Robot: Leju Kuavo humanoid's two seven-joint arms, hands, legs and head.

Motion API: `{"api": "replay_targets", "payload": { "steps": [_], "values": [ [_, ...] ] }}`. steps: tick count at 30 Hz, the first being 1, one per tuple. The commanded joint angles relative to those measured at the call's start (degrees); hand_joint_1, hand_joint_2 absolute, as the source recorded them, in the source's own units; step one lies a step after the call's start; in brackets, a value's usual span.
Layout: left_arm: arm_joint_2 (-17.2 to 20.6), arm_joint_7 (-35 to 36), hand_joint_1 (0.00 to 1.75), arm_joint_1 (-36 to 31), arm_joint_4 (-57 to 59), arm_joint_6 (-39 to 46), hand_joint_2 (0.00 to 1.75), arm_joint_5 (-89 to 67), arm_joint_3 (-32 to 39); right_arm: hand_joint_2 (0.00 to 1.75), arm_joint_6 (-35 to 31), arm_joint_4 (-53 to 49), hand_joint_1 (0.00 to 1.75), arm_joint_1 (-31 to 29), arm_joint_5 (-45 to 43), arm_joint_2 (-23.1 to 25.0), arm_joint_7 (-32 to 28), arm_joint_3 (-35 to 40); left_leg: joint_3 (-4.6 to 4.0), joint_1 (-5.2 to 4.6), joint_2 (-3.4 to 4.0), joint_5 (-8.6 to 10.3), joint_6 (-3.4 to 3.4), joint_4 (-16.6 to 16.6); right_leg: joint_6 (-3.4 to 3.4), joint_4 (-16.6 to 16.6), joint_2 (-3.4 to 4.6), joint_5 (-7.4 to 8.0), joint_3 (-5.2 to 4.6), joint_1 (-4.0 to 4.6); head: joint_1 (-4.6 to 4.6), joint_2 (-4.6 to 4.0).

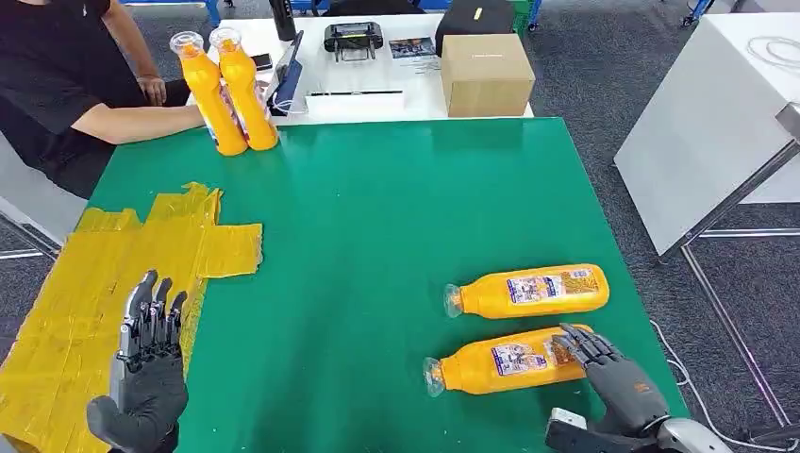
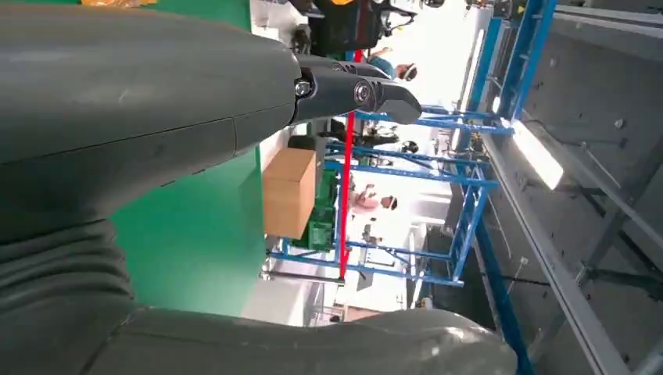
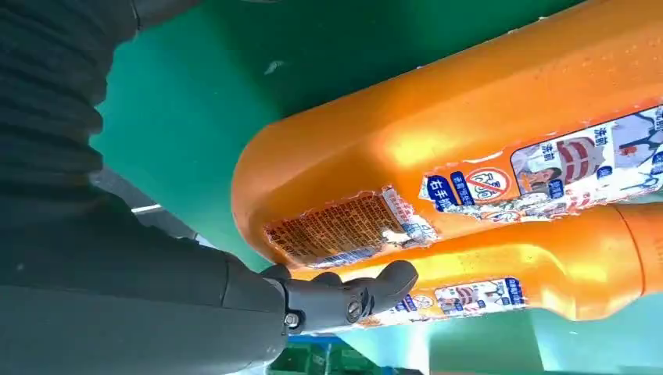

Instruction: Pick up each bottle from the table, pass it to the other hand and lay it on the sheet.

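Resting its fingers on the near bottle [image 1: 505,360] lying beside another bottle [image 1: 530,290], the right hand [image 1: 613,377] hides its base, grip unclear, while the left hand [image 1: 146,363] hovers, fingers straight, over the sheet [image 1: 66,311].

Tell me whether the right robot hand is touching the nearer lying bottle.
Touching. In the head view, the right robot hand has its fingertips on the base end of the nearer bottle.

The room is bright and even, with soft shadows. A long ceiling lamp [image 2: 539,152] glows white and washes out the far part. The near orange bottle [image 3: 438,148] shines with glare.
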Motion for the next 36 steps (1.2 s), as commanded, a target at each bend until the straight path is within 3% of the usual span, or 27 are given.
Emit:
{"api": "replay_targets", "payload": {
  "steps": [1, 4, 5, 7, 15, 22, 27, 36],
  "values": [
    [1.7, 0.9, 0.0, -1.6, 3.3, 0.3, 0.0, 0.6, -1.5, 1.75, -0.3, 4.1, 0.0, -2.4, 0.4, -1.3, 1.4, 5.0, 0.11, 0.04, -0.01, 0.03, -0.01, -0.1, -0.03, -0.1, 0.01, 0.06, 0.13, 0.04, 0.0, 0.0],
    [1.8, 1.0, 0.0, -1.5, 3.3, 0.2, 0.0, 1.1, -1.4, 1.75, -1.1, 3.9, 0.0, -3.0, 0.5, -3.6, 3.1, 7.1, 0.19, 0.08, 0.0, 0.02, -0.01, -0.1, -0.04, -0.2, 0.03, 0.07, 0.23, 0.08, 0.0, 0.0],
    [1.9, 1.4, 0.0, -1.7, 3.6, -0.2, 0.0, 1.6, -1.5, 1.75, 1.9, 3.3, 0.0, -3.7, 1.5, -8.5, 6.6, 9.5, 0.11, 0.02, 0.02, 0.03, 0.0, -0.1, -0.02, -0.1, 0.04, 0.05, 0.11, 0.02, 0.0, 0.0],
    [1.8, 1.4, 0.0, -2.0, 3.9, -0.1, 0.0, 1.8, -1.3, 1.75, 2.1, 4.3, 0.0, -5.1, 0.3, -10.3, 6.2, 8.7, 0.07, -0.04, 0.04, 0.01, 0.02, 0.0, 0.0, 0.0, 0.06, 0.03, 0.05, -0.04, 0.0, 0.0],
    [1.9, 1.7, 0.0, -2.0, 3.9, -0.6, 0.0, 2.1, -1.0, 1.75, 3.9, 7.0, 0.0, -9.4, 0.8, -10.3, 5.2, 10.7, 0.18, 0.0, 0.03, 0.07, 0.04, -0.1, -0.01, -0.2, 0.03, 0.11, 0.2, 0.0, 0.0, 0.0],
    [1.6, 1.6, 0.0, -1.8, 4.2, -1.5, 0.0, 2.3, 0.0, 1.75, 7.6, 18.9, 0.0, -22.5, 4.2, -5.2, 2.2, 16.7, 0.17, 0.03, 0.23, 0.08, 0.02, -0.1, -0.01, -0.2, 0.23, 0.18, 0.17, 0.05, 0.02, 0.0],
    [1.6, 1.7, 0.0, -2.3, 4.9, -2.2, 0.0, 2.3, 0.6, 1.75, 9.7, 25.2, 0.0, -29.0, 5.1, -4.2, 1.3, 22.0, 0.36, 0.07, 0.28, 0.09, 0.01, -0.2, -0.04, -0.3, 0.34, 0.23, 0.32, 0.08, 0.0, 0.0],
    [1.8, 1.8, 0.0, -2.5, 5.2, -2.4, 0.0, 2.4, 0.6, 1.75, 10.2, 26.6, 0.0, -30.2, 4.7, -4.0, 1.2, 23.8, 0.33, 0.06, 0.14, 0.08, 0.03, -0.1, -0.02, -0.2, 0.2, 0.16, 0.35, 0.07, 0.0, 0.0]
  ]
}}
